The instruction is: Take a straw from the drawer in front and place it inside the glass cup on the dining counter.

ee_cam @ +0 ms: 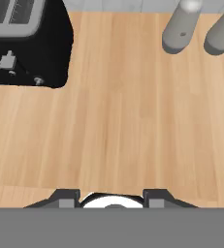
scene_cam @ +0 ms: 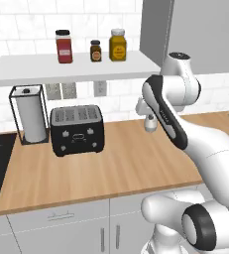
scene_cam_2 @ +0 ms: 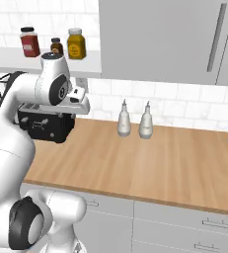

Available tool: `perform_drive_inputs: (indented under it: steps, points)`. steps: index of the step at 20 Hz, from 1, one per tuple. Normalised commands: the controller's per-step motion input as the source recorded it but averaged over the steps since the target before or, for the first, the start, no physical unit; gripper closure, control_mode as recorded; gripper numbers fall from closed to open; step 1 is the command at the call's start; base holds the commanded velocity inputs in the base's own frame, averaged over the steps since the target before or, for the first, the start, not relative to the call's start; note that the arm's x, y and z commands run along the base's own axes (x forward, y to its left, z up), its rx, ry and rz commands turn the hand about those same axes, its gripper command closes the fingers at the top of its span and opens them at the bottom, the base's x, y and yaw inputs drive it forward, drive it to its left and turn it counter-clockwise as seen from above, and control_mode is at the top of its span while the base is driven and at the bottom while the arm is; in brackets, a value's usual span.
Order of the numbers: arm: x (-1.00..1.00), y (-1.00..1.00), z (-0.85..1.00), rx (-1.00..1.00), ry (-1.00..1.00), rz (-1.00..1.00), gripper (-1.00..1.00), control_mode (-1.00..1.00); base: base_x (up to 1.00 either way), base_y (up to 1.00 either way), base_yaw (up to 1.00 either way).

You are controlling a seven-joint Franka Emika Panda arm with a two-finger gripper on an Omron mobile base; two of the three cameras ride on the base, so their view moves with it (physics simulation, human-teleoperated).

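Gripper (ee_cam: 111, 196): above the bare wooden worktop (ee_cam: 123, 126), fingers parted, nothing between them. Toaster (ee_cam: 24, 41) and two grey bottles (ee_cam: 181, 29) stand beyond. Drawer (scene_cam: 59, 216) closed.

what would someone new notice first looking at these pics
Most likely the big white robot arm, folded high over the wooden worktop. Next the black toaster at the back of that worktop, beside a paper towel holder. Then three jars on the white shelf above, and two grey bottles standing side by side against the tiled wall.
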Motion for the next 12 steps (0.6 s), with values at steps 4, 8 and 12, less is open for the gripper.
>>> perform_drive_inputs:
  steps: [4,8,12]
  points:
    - [-0.03,0.00,0.00,0.00,-0.01,0.00,-1.00,1.00,-0.19,0.05,0.00]
    - [0.00,0.00,0.00,0.00,0.00,0.00,-1.00,1.00,-0.67,0.40,-0.11]
    - [0.00,0.00,0.00,0.00,0.00,0.00,-1.00,1.00,-0.57,0.64,-0.37]
